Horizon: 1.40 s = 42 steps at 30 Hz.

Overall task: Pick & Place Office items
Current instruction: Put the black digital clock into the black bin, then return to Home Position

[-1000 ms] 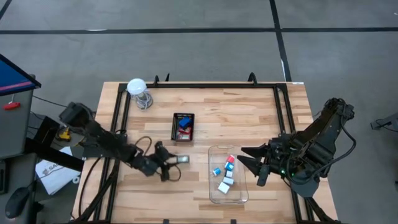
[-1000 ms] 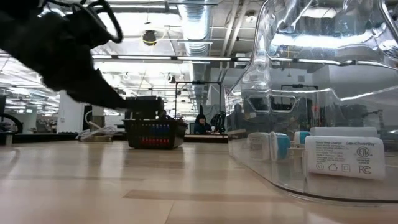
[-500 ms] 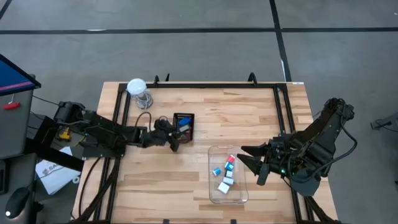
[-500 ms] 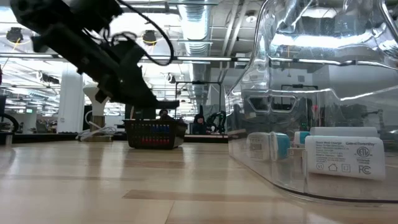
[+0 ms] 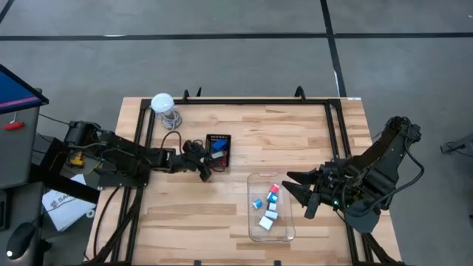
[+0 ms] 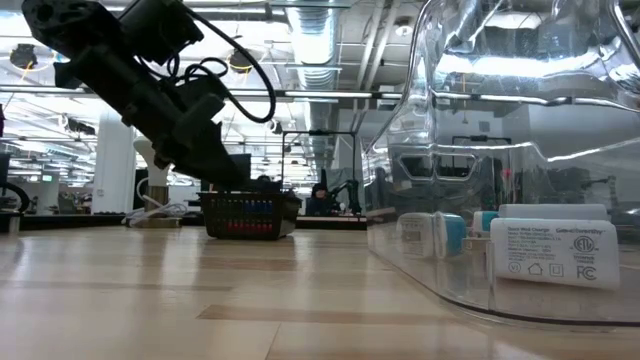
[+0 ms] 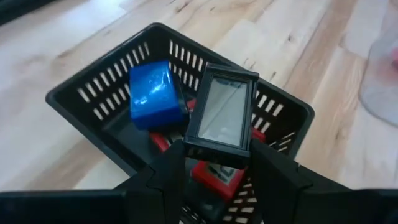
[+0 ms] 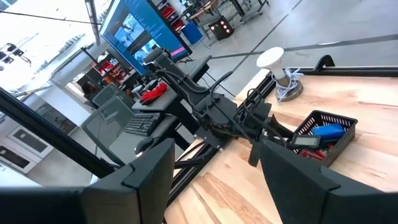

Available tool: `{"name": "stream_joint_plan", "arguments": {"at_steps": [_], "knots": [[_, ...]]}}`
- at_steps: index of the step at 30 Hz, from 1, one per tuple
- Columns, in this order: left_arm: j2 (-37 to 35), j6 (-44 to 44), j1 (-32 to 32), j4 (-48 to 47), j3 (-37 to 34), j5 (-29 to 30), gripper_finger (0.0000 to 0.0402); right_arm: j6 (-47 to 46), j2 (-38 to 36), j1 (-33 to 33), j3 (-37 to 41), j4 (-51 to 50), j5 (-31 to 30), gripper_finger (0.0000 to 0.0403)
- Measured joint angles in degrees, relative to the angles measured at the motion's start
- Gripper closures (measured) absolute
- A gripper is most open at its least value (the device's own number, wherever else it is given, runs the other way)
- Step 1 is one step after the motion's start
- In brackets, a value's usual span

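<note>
Near the table's point(image 5: 310, 140) middle, left gripper point(image 7: 217, 163) clamps a black rectangle point(image 7: 222, 115) over the mesh tray point(image 7: 87, 93); release only once centred inside its rim.

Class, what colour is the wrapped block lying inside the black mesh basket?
Blue: the block in the basket shows best in the left wrist view.

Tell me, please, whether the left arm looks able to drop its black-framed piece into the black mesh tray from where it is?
Probably yes: the left gripper holds the black-framed piece over the open-topped mesh tray, with nothing between; a blue block and red pieces leave room.
</note>
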<state>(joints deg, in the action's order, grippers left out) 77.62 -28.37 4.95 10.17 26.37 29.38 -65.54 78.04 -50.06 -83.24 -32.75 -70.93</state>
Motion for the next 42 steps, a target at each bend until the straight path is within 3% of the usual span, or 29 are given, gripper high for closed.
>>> {"name": "stream_joint_plan", "arguments": {"at_steps": [16, 27, 38, 42], "knots": [[0.00, 2.70, -0.22, 0.61, 0.00, -0.15, 0.0240, -0.26, 0.00, 0.03, 0.00, -0.02, -0.97, 0.0175], [0.00, 11.49, -0.22, 9.27, 0.00, -0.24, 0.0213, -0.04, 0.00, 0.00, 0.00, -0.04, -0.97, 0.0175], [-0.09, 11.57, -0.06, 9.39, 0.00, -0.83, 0.0195, -0.01, 0.00, 0.00, 0.00, -0.14, -0.95, 0.0175], [-3.34, 11.47, 0.33, 10.69, -0.04, -6.78, 0.0197, -0.02, 0.00, 0.00, 0.00, -0.11, -0.93, 0.0175]]}}
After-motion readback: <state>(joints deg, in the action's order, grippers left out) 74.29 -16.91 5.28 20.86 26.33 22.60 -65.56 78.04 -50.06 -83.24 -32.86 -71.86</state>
